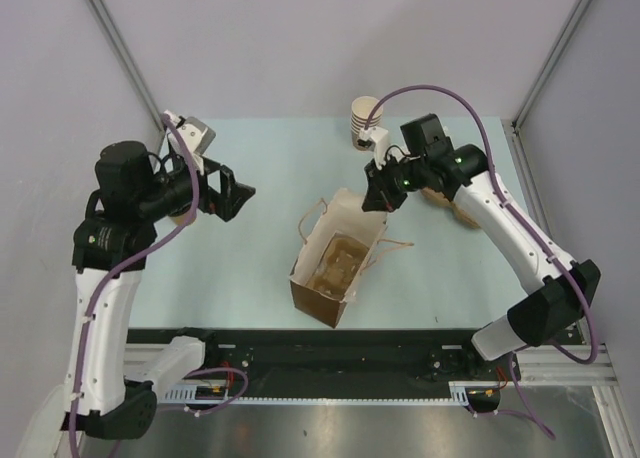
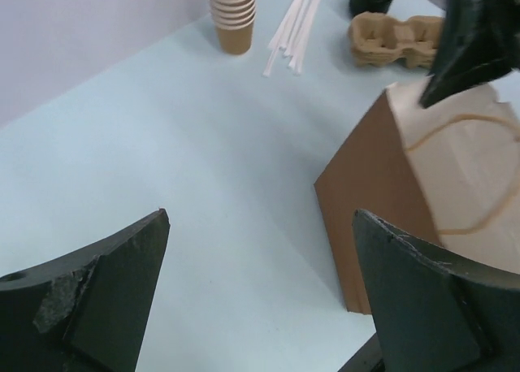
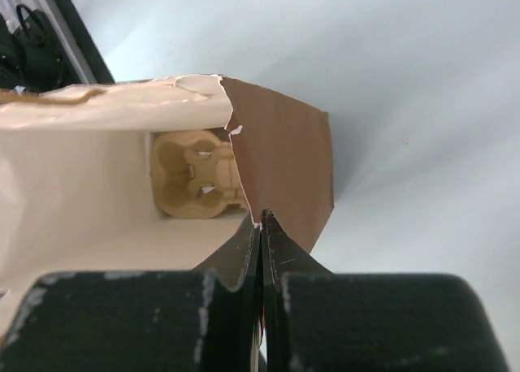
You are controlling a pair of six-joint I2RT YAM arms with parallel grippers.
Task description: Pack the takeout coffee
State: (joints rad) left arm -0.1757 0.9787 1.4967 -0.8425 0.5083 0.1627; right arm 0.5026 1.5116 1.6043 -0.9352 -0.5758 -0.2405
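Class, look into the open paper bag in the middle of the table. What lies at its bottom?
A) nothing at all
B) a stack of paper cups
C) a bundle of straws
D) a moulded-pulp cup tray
D: the right wrist view looks down into the open paper bag and shows a pale moulded-pulp cup tray lying on its floor.
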